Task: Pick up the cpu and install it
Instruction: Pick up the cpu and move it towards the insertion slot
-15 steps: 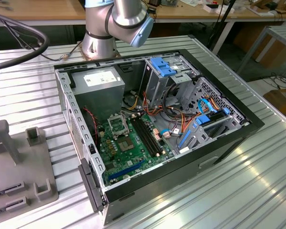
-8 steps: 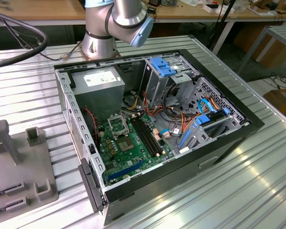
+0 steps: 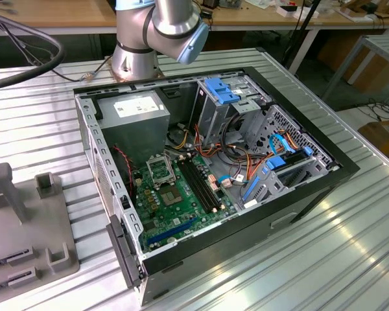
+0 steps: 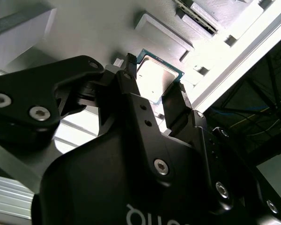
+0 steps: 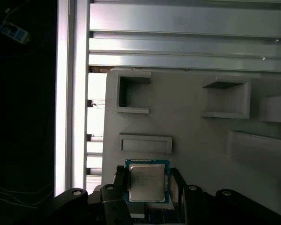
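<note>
In both wrist views the cpu (image 5: 147, 182) (image 4: 157, 78), a thin square chip with a pale metal top and a green rim, sits between my gripper's two black fingers. My gripper (image 5: 148, 183) (image 4: 154, 75) is shut on it, one finger against each side edge. The chip is just over the grey moulded fixture (image 5: 201, 140); whether it still rests on it I cannot tell. In the exterior view the open computer case (image 3: 311, 188) lies on the table, with the green motherboard (image 3: 175, 204) and its square socket (image 3: 161, 170) uncovered.
The arm's base (image 3: 135, 61) stands behind the case. The grey fixture (image 3: 26, 220) with raised blocks sits at the exterior view's left. Cables, blue drive brackets (image 3: 222, 91) and a power supply (image 3: 136, 111) crowd the case around the socket. The ribbed metal tabletop (image 3: 350, 259) spreads to the exterior view's right.
</note>
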Robot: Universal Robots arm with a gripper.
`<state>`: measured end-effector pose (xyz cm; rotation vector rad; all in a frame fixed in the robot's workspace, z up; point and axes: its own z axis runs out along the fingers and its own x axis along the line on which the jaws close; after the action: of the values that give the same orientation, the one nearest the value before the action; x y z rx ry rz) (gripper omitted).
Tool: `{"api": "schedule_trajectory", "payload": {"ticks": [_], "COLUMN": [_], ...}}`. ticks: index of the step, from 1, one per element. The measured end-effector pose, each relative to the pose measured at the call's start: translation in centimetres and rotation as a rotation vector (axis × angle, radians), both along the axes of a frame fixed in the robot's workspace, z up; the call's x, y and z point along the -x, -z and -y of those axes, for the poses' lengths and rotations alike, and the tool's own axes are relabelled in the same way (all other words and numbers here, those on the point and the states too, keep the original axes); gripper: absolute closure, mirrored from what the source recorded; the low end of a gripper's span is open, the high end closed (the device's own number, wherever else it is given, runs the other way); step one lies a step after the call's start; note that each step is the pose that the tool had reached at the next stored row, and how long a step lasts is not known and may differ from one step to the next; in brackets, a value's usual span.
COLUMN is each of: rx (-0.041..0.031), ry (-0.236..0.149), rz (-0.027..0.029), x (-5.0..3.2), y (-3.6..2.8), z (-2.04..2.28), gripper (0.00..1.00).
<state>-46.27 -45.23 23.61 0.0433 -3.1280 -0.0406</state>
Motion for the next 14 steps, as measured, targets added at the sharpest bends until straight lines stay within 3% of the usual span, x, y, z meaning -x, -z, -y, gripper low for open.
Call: {"api": "schedule_trajectory", "payload": {"ticks": [14], "rx": [-0.0007], "ry": [0.000], "rz": [0.0000], "x": [0.00], "y": [-0.39], "z": [0.00], "gripper": [0.53]}}
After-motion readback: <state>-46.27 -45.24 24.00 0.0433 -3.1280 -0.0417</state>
